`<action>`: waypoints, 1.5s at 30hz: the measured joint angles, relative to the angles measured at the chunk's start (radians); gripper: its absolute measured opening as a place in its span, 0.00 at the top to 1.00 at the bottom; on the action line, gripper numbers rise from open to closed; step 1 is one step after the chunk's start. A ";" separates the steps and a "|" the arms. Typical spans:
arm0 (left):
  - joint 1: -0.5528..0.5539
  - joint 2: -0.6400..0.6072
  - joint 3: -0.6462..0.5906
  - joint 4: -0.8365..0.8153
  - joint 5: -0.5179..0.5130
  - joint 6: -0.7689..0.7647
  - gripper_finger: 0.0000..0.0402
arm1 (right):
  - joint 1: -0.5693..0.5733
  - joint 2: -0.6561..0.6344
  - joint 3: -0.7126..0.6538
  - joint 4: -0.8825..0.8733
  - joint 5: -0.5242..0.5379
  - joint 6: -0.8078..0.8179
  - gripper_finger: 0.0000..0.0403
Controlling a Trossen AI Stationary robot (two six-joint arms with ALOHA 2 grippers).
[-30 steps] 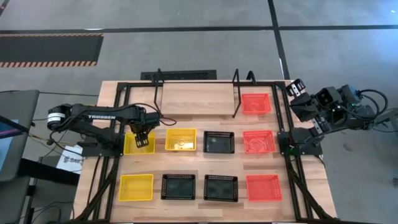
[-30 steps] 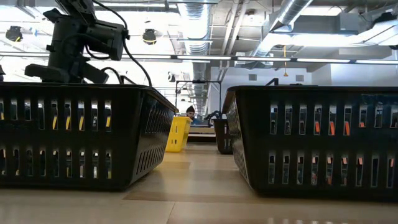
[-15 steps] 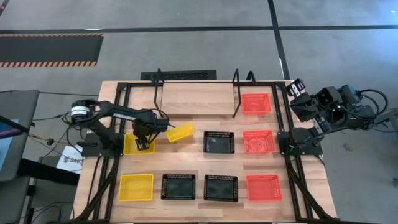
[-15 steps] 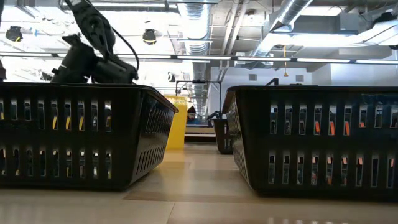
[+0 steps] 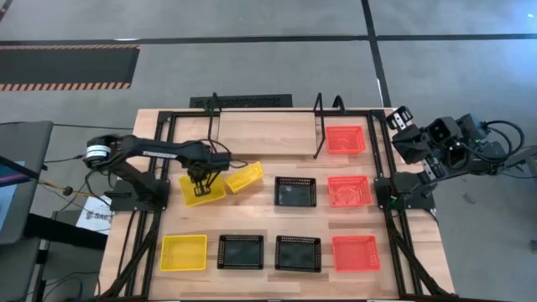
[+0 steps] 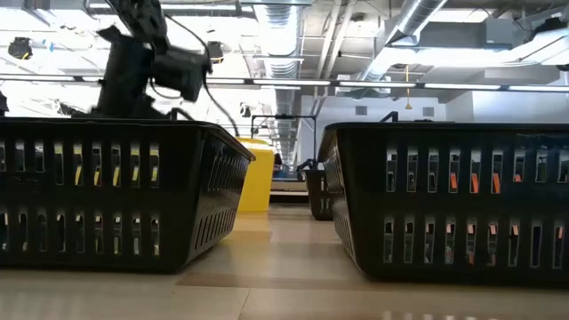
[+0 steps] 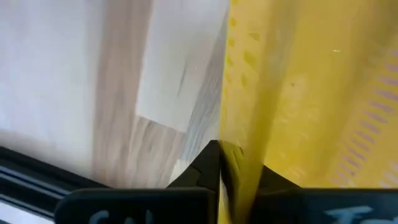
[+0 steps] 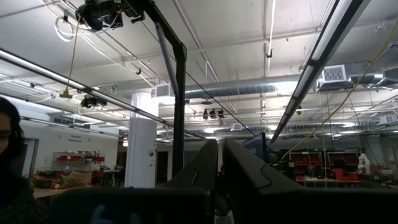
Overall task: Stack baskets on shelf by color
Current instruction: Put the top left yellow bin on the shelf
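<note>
From above, the left tool (image 5: 204, 176) is clamped tight on the rim of a yellow plastic mesh basket (image 5: 201, 190) on the counter (image 5: 268, 143), which crowds a tilted second yellow basket (image 5: 244, 177) and could knock it further; I count three yellow, three black and three red-orange baskets, and the wooden shelf (image 5: 267, 132) holds none. The left wrist view shows the fingers pinching only a thin yellow wall, so a slip during lifting seems possible. The right tool (image 5: 401, 126) waits off the counter's edge, nearly closed and empty.

Person (image 8: 11, 162) at frame edge, perhaps seated
</note>
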 joint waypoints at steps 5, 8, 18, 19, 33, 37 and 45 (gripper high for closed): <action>0.002 -0.068 -0.007 -0.054 0.009 0.025 1.00 | 0.000 0.000 0.000 -0.005 0.000 0.000 0.87; 0.002 -0.078 -0.029 -0.081 0.042 0.018 1.00 | 0.000 0.000 0.000 -0.033 0.003 -0.047 0.90; -0.012 -0.078 -0.051 -0.090 0.108 0.003 1.00 | 0.000 0.115 0.001 -0.195 0.302 -0.120 0.99; -0.012 -0.078 -0.051 -0.091 0.108 0.003 1.00 | 0.000 0.130 0.001 -0.202 0.322 -0.114 0.99; -0.004 -0.265 0.131 -0.316 0.003 -0.073 1.00 | 0.001 0.229 0.129 -0.286 0.322 -0.126 1.00; -0.004 -0.336 0.230 -0.298 -0.013 -0.111 1.00 | 0.001 0.230 0.137 -0.302 0.320 -0.127 1.00; -0.004 -0.333 0.498 -0.065 -0.064 -0.248 1.00 | 0.000 0.230 0.137 -0.305 0.319 -0.127 1.00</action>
